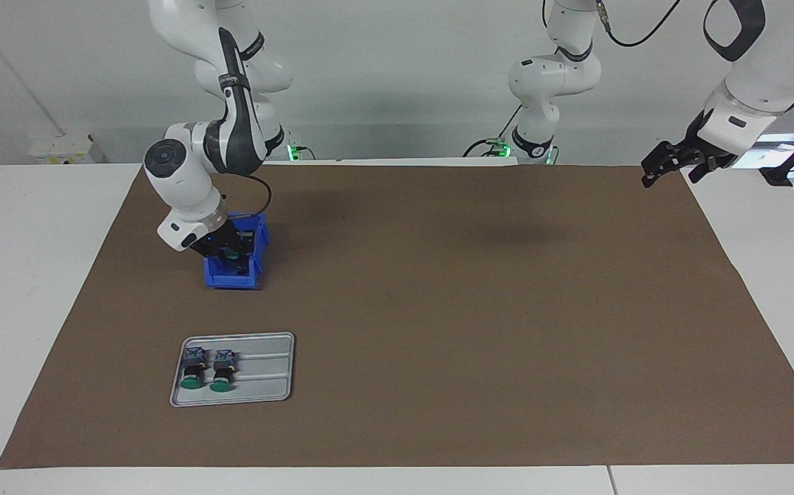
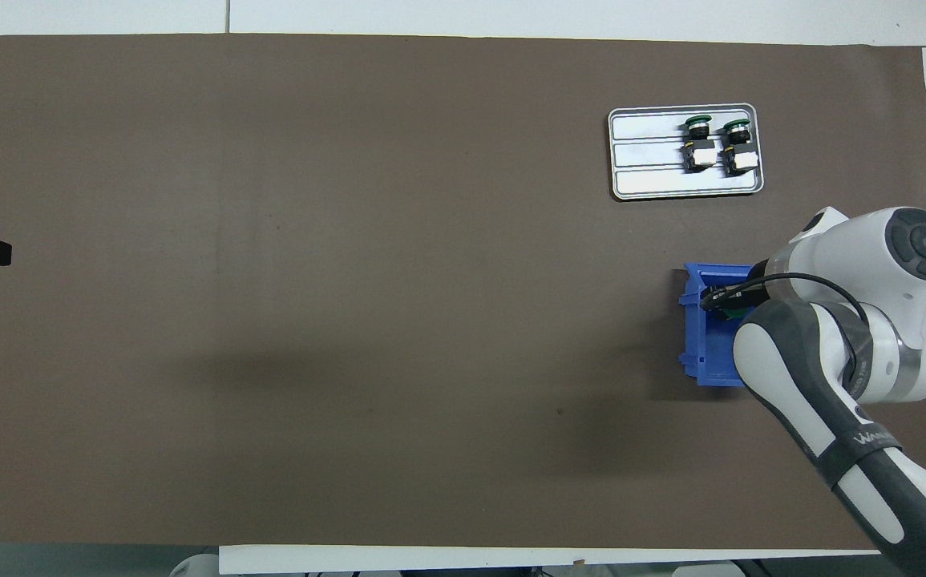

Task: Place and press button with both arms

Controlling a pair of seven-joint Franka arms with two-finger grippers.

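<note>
A: Reaching down into the blue bin (image 1: pixel 235 271), the right arm (image 1: pixel 183 179) is doing all the work. Its right gripper (image 1: pixel 232 251) is sitting low between the bin walls, with something green right at its tips — a button (image 1: pixel 232 255), I'd say. Whether the fingers are closed on it, I cannot tell.

B: And the left arm (image 1: pixel 754 69) is waiting, its left gripper (image 1: pixel 671 165) hanging with fingers spread wide over the table edge at its own end, probably keeping clear until there is something to press.

A: Farther out from the working hand, the grey tray (image 1: pixel 266 395) is lying flat, well apart from the bin.

B: Two buttons (image 1: pixel 207 371) are resting on their sides in it, green caps pointing away from the robots, side by side at one end. That's leaving open tray space beside them, presumably for the next one.
</note>
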